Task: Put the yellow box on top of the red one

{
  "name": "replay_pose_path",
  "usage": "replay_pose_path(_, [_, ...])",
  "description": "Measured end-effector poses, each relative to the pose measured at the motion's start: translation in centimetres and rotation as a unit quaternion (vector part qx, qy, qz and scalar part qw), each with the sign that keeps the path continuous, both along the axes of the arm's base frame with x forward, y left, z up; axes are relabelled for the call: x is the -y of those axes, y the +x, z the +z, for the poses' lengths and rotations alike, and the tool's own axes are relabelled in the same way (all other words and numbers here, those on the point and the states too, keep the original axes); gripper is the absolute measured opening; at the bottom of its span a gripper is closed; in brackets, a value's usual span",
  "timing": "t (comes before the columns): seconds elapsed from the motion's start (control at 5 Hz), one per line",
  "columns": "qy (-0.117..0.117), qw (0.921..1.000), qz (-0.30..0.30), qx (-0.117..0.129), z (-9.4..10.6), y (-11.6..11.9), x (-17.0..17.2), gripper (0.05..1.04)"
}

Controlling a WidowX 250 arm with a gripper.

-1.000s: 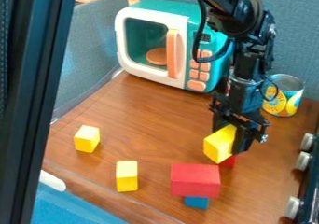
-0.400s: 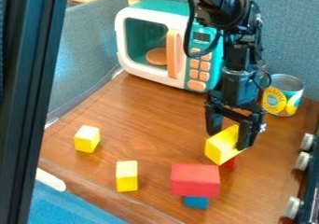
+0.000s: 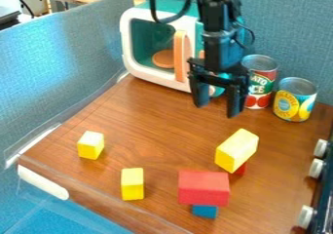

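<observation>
Black two-finger pincer: spread, empty.
Oblong yellow box: atop small red block, overhanging.
Topple risk: narrow support; off-centre weight or a pincer bump could tip it.

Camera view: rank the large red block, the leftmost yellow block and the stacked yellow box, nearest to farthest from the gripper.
1. Yellow box: below the gripper in the picture, on the small red block.
2. Large red block: lower middle.
3. Leftmost yellow block.
</observation>
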State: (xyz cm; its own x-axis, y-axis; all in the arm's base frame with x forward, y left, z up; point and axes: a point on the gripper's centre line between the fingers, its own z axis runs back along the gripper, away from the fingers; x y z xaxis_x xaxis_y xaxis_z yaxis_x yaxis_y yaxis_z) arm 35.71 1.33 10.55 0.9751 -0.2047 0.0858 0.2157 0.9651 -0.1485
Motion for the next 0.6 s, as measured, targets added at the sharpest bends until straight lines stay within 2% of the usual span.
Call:
replay_pose_path(0.2, [0.003,1.0,-0.003,-0.004,0.2,-0.1,-0.5,1.001])
replay_pose_path(0.4, [0.028,0.9996,0.008,-0.007,-0.9,0.4,-1.4,1.001])
replay_pose_path(0.6, [0.088,0.9953,0.042,-0.004,-2.3,1.1,-2.2,1.001])
